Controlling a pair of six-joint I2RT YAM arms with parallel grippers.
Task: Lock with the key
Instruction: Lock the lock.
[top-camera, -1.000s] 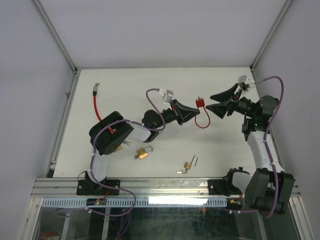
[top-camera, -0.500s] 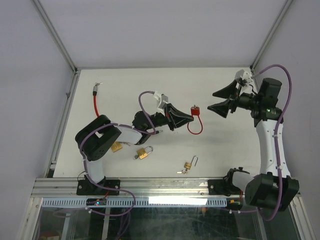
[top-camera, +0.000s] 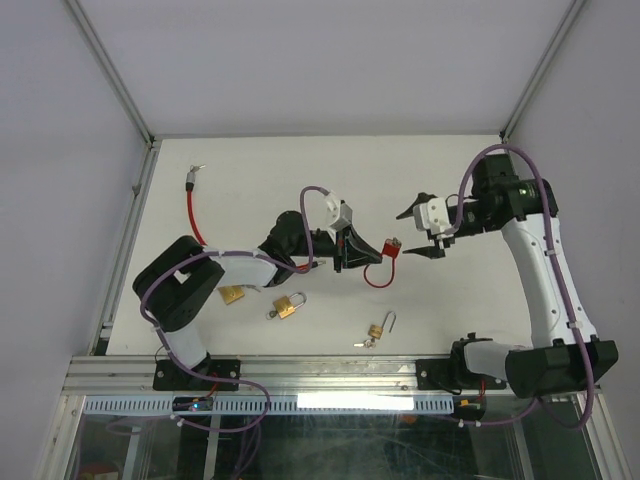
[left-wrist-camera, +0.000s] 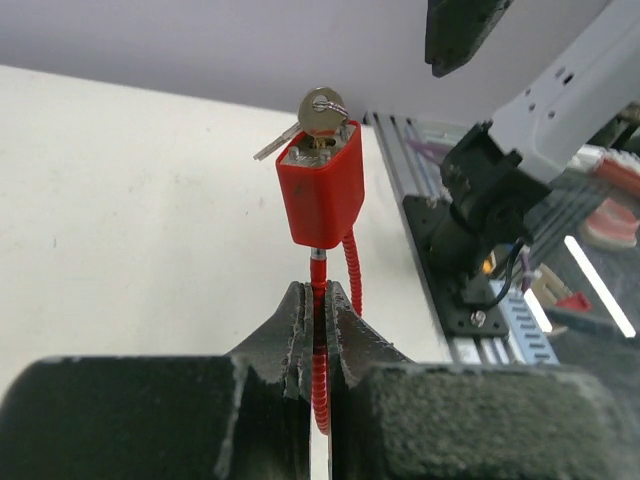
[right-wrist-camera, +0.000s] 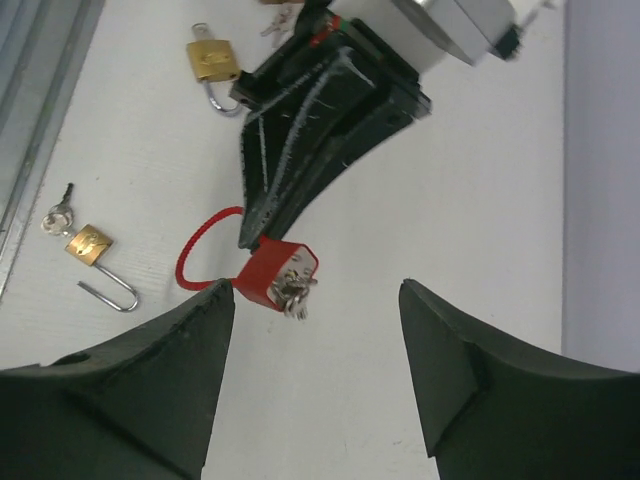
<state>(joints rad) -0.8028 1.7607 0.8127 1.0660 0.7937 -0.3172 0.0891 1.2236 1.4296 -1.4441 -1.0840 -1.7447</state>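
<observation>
A red cable padlock (left-wrist-camera: 322, 192) hangs above the table with a silver key (left-wrist-camera: 322, 110) in its keyhole. My left gripper (left-wrist-camera: 319, 295) is shut on the lock's red cable (left-wrist-camera: 320, 350) just below the body. From above, the lock (top-camera: 390, 248) sits between both grippers, with the left gripper (top-camera: 352, 248) on its left. My right gripper (top-camera: 425, 228) is open just right of it. In the right wrist view the lock (right-wrist-camera: 270, 272) and key (right-wrist-camera: 295, 293) lie beyond the wide-open right gripper (right-wrist-camera: 315, 287), close to its left finger and untouched.
Brass padlocks lie on the table: one (top-camera: 288, 306) near the left arm, one with keys (top-camera: 378, 328) near the front, one (top-camera: 232, 295) under the left forearm. A second red cable lock (top-camera: 190, 200) lies at the far left. Walls stand at the sides and the back.
The right arm has swung in from the right wall toward the middle and now faces the key. The left gripper has carried the red lock a little nearer the front.
</observation>
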